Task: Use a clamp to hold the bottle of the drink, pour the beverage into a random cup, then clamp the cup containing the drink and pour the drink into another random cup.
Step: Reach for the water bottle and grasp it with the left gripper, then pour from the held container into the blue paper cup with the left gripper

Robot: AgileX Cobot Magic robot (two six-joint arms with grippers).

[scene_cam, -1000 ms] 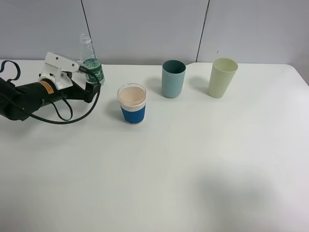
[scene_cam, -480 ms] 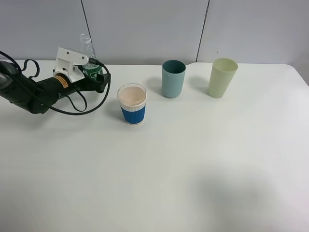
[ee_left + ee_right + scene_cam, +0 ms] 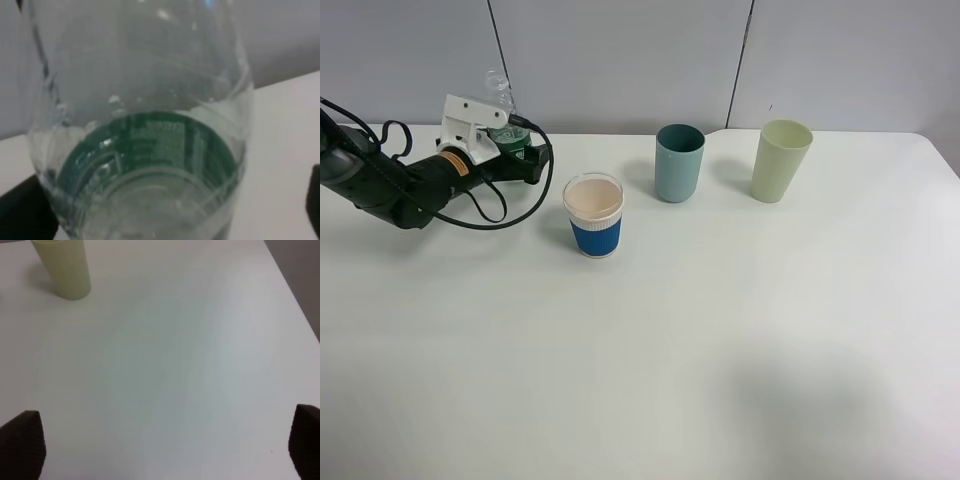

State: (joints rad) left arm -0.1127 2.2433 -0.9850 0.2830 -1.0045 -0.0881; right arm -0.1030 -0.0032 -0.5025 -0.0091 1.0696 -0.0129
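Masking bottle (image 3: 498, 93) base: left end effector (image 3: 516, 150)

Upper left, bottle (image 3: 503, 103) inside left gripper (image 3: 519, 151); lower right of it, sleeved cup (image 3: 594, 218); farther right, shorter tumbler (image 3: 678, 165), then taller tumbler (image 3: 780, 162).

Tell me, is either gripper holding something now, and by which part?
Nothing is held. The left gripper stands open around the bottle at its green label, not clamped. The right gripper is open and empty.

A pale green cup (image 3: 62, 270) stood upright on the white desk (image 3: 175, 365), far from its side edge, and the right gripper (image 3: 162, 452) had its dark fingertips (image 3: 22, 445) wide apart.
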